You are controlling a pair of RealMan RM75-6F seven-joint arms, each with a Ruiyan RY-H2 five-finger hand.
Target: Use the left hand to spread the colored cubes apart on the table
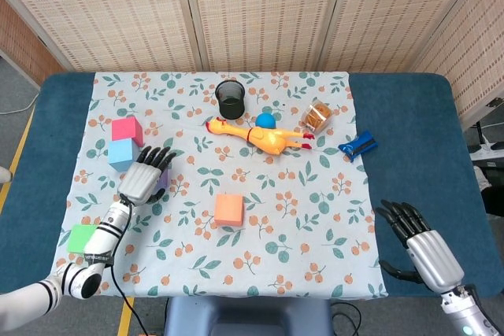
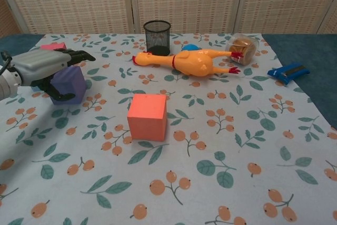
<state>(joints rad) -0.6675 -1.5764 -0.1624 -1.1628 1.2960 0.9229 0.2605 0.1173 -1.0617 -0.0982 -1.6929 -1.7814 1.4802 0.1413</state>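
Nearby, green cube (image 1: 81, 238) at cloth edge, orange cube (image 1: 229, 209) mid-cloth. Right robot hand (image 1: 415, 245) idle, fingers apart, holding nothing. Farther, left robot hand (image 1: 144, 176) draped over purple cube (image 2: 69, 84), thumb against front face; firm grip: cannot tell. Beyond, blue cube (image 1: 122, 153), pink cube (image 1: 126, 129) touching. Probably light, soft foam; best pinched across opposite flat faces.

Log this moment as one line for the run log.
left hand over purple cube, grasp unclear | right hand idle, open | orange cube apart, centre | pink cube touching blue cube
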